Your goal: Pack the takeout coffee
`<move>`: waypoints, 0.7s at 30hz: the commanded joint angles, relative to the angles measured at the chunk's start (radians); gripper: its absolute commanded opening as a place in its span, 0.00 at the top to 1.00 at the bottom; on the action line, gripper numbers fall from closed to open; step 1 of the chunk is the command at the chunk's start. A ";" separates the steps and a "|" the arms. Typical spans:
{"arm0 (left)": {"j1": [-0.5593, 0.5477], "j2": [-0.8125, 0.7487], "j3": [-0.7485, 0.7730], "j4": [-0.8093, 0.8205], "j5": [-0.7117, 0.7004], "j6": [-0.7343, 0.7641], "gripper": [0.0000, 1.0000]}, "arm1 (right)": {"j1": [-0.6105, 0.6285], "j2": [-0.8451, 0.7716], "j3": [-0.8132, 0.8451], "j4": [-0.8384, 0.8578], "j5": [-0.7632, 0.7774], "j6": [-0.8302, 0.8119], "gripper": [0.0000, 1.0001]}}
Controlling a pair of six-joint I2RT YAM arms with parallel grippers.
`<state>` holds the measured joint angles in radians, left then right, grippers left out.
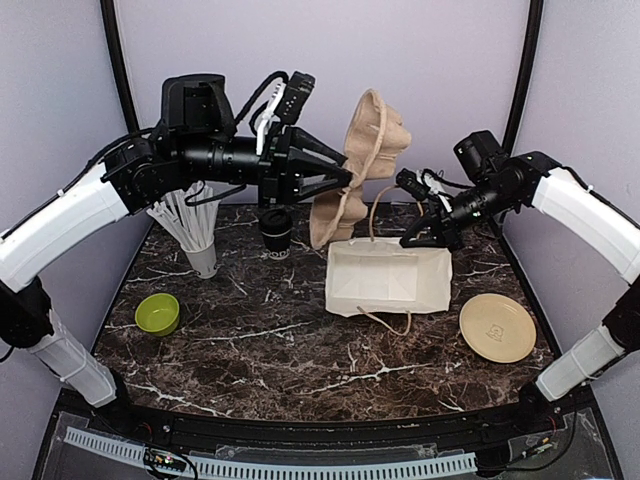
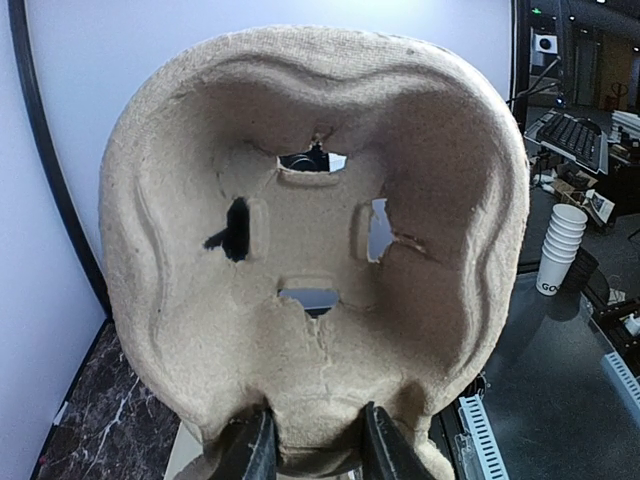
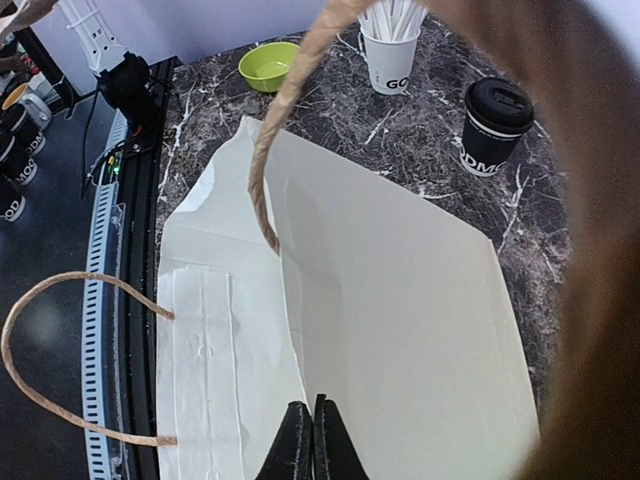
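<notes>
The takeout coffee [image 1: 276, 230], a dark cup with a black lid, stands upright on the marble table behind the white paper bag [image 1: 388, 277]; it also shows in the right wrist view [image 3: 495, 125]. My left gripper [image 1: 345, 180] holds a tan pulp cup carrier [image 1: 362, 160] in the air above the bag's back left corner, jaws clamped on the carrier's middle. My right gripper [image 1: 415, 238] is shut on the bag's upper rim [image 3: 400, 300], its fingertips [image 3: 298, 445] pinching the paper wall.
A pale cup of white straws [image 1: 200, 250] stands left of the coffee. The lime-green bowl [image 1: 157, 313] sits at the front left, a round tan plate [image 1: 497, 327] at the front right. The bag's twine handles [image 3: 280, 130] loop outward.
</notes>
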<state>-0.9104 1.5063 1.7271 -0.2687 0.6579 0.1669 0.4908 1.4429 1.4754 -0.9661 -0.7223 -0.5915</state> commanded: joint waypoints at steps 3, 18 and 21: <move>-0.057 0.053 -0.007 0.117 0.058 0.050 0.69 | 0.011 0.017 0.061 -0.037 -0.085 0.021 0.99; -0.098 0.240 -0.014 0.173 0.049 0.098 0.70 | 0.011 -0.002 0.049 -0.034 -0.109 0.042 0.99; -0.105 0.251 -0.032 0.168 0.019 0.121 0.70 | 0.011 -0.001 0.047 -0.030 -0.109 0.051 0.99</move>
<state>-1.0031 1.7729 1.7149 -0.1200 0.7055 0.2405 0.4911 1.4612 1.5043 -1.0000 -0.8032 -0.5621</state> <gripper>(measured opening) 0.303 0.010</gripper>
